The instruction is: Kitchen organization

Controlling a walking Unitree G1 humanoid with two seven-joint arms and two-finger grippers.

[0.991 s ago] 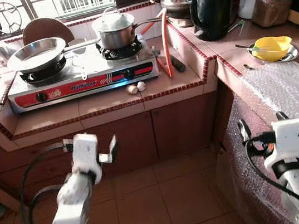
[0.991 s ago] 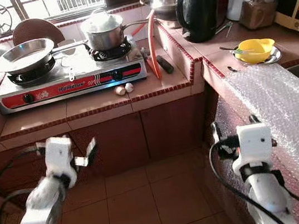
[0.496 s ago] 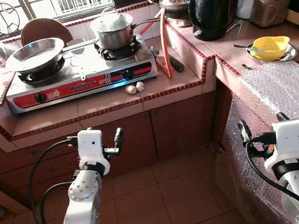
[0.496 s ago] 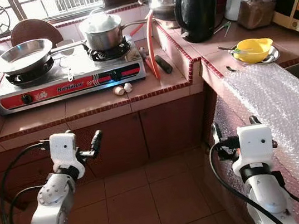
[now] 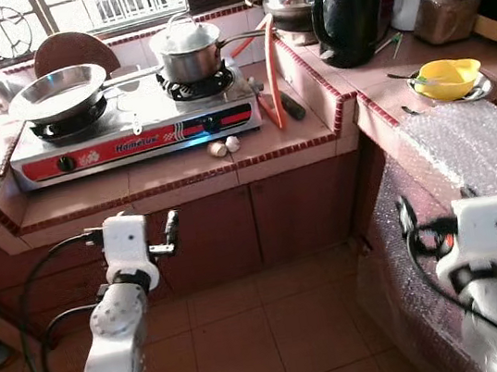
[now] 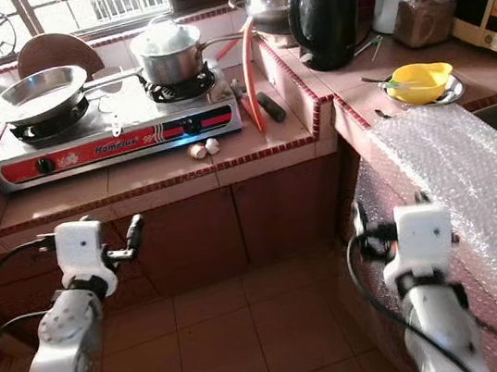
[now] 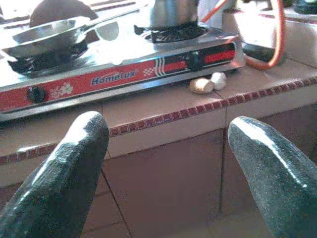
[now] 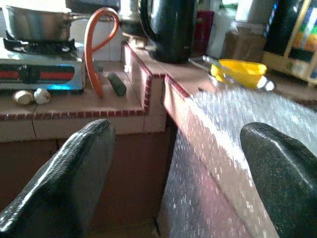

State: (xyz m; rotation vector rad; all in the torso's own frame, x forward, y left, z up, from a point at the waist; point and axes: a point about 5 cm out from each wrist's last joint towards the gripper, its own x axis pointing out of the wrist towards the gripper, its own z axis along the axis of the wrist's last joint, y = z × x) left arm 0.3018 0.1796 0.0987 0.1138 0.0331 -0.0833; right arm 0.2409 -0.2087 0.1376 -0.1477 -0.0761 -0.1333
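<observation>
While both arms hang low: nothing is gripped.
Left hand (image 5: 168, 238): fingers spread, empty, just above the desk's height, in front of its edge.
Right hand (image 8: 183, 163): spread, empty.
Garlic (image 5: 226, 145): by the stove (image 5: 133, 133); raise first, then reach over the edge.

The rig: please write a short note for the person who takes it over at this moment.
Left gripper: open, empty, held just above counter height in front of the stove.
Right gripper: open, empty, beside the bubble wrap draped over the counter on the right.
On the stove: a frying pan and a lidded pot. Two garlic bulbs lie on the tiles in front of it. Kettle and yellow bowl stand on the right counter.
Done: nothing is held. Left: the tidying.
</observation>
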